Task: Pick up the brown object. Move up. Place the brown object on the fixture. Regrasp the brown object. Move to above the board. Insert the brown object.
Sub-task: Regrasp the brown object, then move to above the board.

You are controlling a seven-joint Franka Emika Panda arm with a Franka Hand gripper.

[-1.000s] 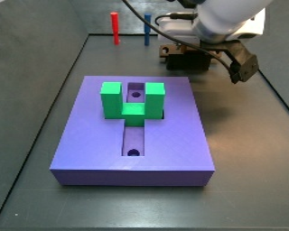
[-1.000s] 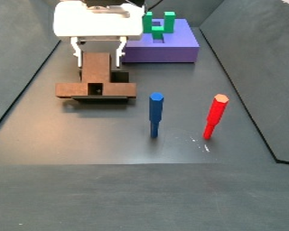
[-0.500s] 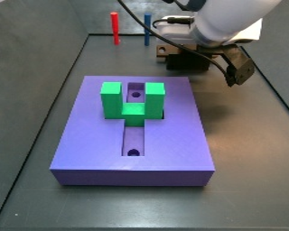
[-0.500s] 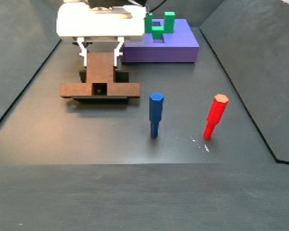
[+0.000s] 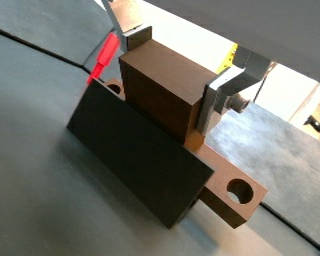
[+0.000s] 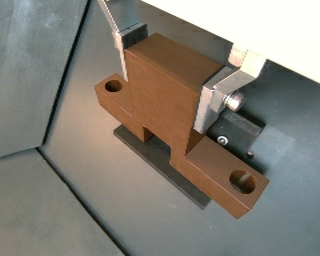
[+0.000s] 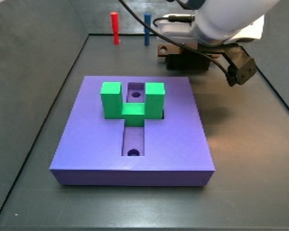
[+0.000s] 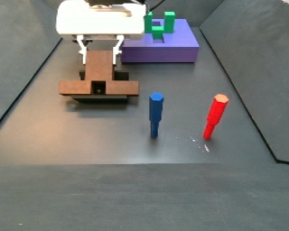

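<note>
1. The dark grey floor (image 7: 39, 126) carries everything; a raised rim runs along its sides in both side views.
2. The board (image 7: 135, 135), a purple slab, lies flat on it, with a green block (image 7: 133, 100) on top.
3. The fixture (image 8: 101, 97) stands on the floor near the board, bearing the brown object (image 8: 98, 72).
4. The gripper (image 8: 100, 47) sits over that brown object, its fingers (image 6: 219, 98) flanking the stem.
5. A red peg (image 8: 215, 117) and a blue peg (image 8: 155, 114) stand upright on the floor, apart from each other.
</note>
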